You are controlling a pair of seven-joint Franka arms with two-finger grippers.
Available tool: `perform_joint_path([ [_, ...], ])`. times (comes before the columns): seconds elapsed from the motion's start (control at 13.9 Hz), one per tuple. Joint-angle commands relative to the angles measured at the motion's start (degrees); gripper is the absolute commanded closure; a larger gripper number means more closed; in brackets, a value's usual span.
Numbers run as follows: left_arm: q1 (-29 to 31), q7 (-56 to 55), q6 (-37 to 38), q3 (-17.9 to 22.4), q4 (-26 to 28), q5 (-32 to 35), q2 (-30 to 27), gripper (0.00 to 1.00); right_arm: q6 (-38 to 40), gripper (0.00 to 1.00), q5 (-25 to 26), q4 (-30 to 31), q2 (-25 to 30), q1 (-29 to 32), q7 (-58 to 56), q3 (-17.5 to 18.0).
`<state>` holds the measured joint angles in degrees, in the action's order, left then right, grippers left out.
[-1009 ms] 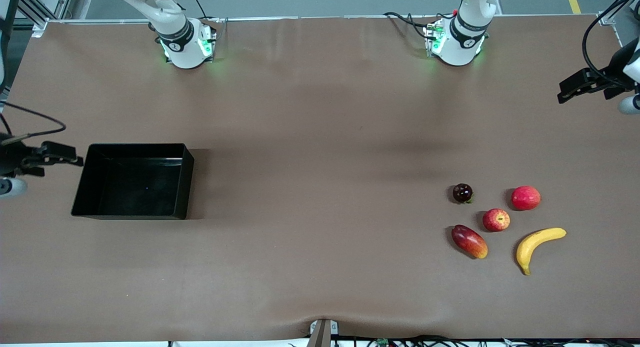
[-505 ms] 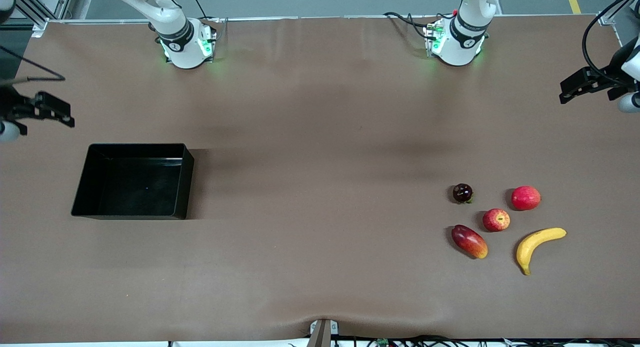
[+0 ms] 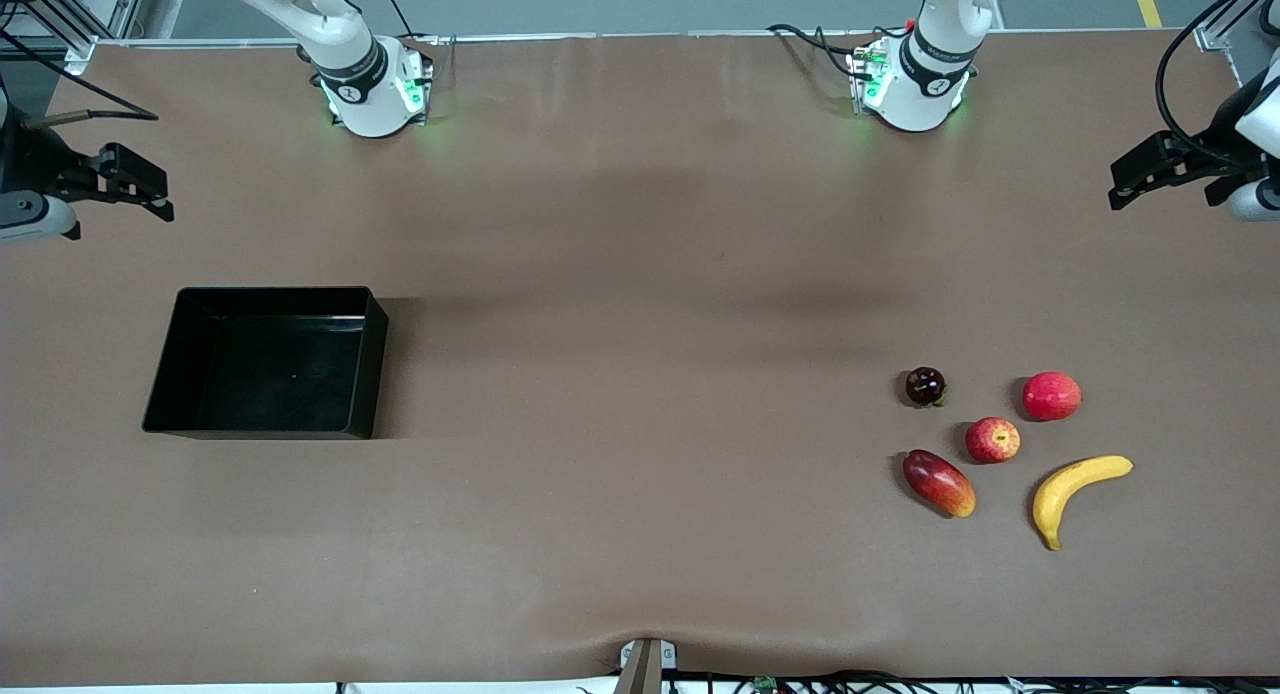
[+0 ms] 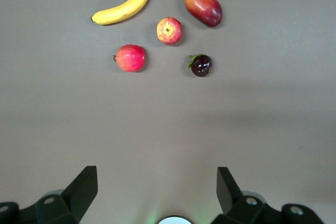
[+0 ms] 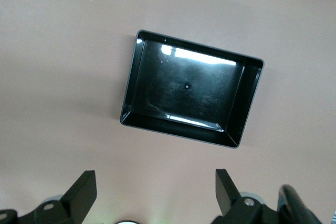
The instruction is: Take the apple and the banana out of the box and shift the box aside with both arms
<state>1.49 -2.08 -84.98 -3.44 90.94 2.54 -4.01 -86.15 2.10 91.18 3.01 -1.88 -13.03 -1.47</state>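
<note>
I count five fruits on the table: one apple, one banana, three others. One box sits empty. The left gripper and right gripper both hang with fingers spread.

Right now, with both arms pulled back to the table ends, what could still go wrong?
1. The apple lies in a tight cluster with the banana, a mango-shaped fruit, a red-pink fruit and a dark fruit; round fruit could roll if bumped.
2. The box lies empty toward the right arm's end, below the open right gripper; a low sweep could catch its wall.
3. The open left gripper hangs high over bare table.
</note>
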Motion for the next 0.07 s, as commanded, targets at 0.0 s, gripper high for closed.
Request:
perform_joint_path([
  [0.0,0.1,1.1,0.0,0.1,-1.9,-0.8,0.3,0.00,0.0,0.00,0.0,-2.8,0.6,-0.1,0.5,-0.4],
])
